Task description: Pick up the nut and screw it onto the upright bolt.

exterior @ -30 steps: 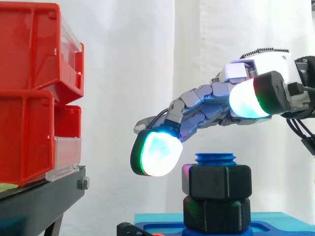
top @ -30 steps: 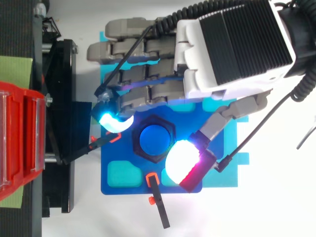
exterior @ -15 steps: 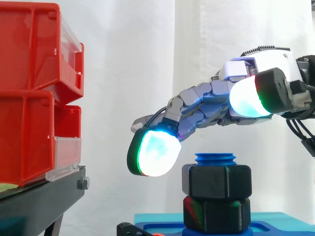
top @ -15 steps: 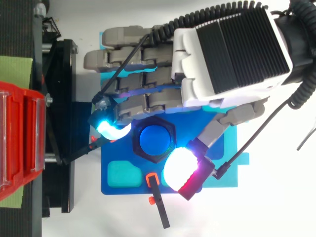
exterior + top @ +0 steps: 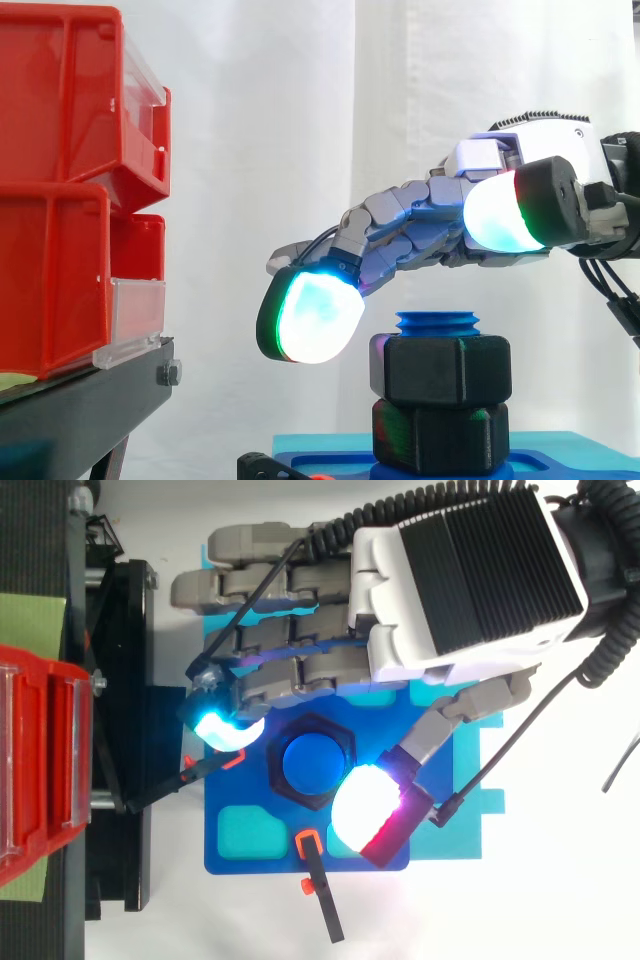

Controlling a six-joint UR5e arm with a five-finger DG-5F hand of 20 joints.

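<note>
A black hex nut (image 5: 445,370) sits threaded on the upright blue bolt (image 5: 438,322), above a second black hex piece (image 5: 440,436) at the bolt's foot. From above, the nut (image 5: 312,725) rings the bolt's blue top (image 5: 310,762). My hand (image 5: 545,150) hovers over them, open, its fingers stretched out and slightly bent. One glowing fingertip (image 5: 310,318) hangs just left of the nut and a little higher. The thumb's pad (image 5: 365,808) lies on the nut's other side. Neither pad touches the nut in the side view.
The bolt stands on a blue plate (image 5: 245,850) over a teal mat (image 5: 470,810). Red bins (image 5: 70,190) sit on a black stand (image 5: 80,410) to the left. A black clamp with orange tips (image 5: 318,885) lies at the plate's near edge.
The hand has sunk a little and swung slightly, with the thumb pad edging back toward the nut. The nut and bolt have not moved.
</note>
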